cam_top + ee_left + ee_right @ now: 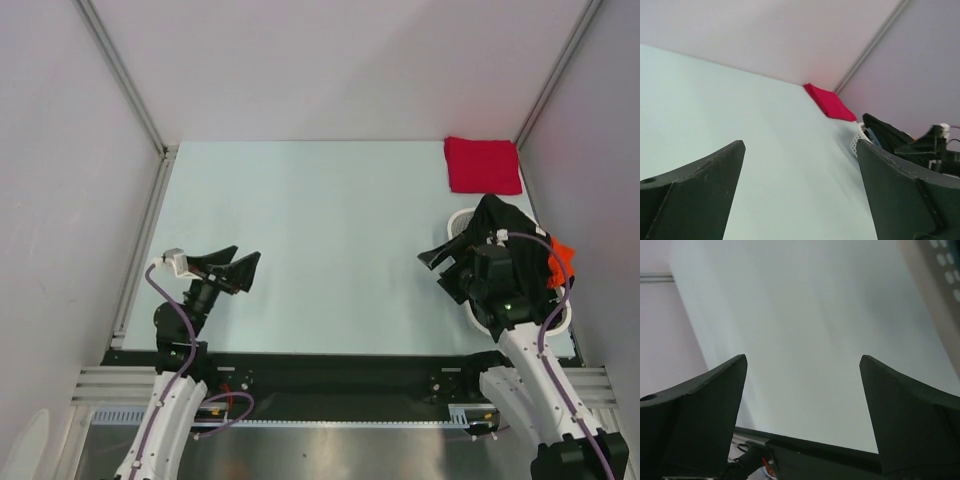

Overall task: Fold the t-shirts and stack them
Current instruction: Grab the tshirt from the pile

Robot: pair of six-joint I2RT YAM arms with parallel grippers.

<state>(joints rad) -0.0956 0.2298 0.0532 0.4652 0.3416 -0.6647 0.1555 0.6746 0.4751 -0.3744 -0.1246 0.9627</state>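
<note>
A folded red t-shirt [483,165] lies flat at the back right corner of the table; it also shows in the left wrist view [830,102]. A black t-shirt [505,222] is heaped in the white basket [462,218] at the right, with an orange t-shirt [562,255] poking out behind it. In the left wrist view a sliver of grey-blue cloth [873,138] shows beside the black t-shirt [885,131]. My right gripper [437,270] is open and empty, just left of the basket. My left gripper [246,255] is open and empty above the front left of the table.
The basket's perforated wall shows in the left wrist view [859,140] and in the right wrist view [940,275]. The pale table [320,230] is walled at the left, back and right. Its black front edge [815,447] lies below my right gripper [803,360].
</note>
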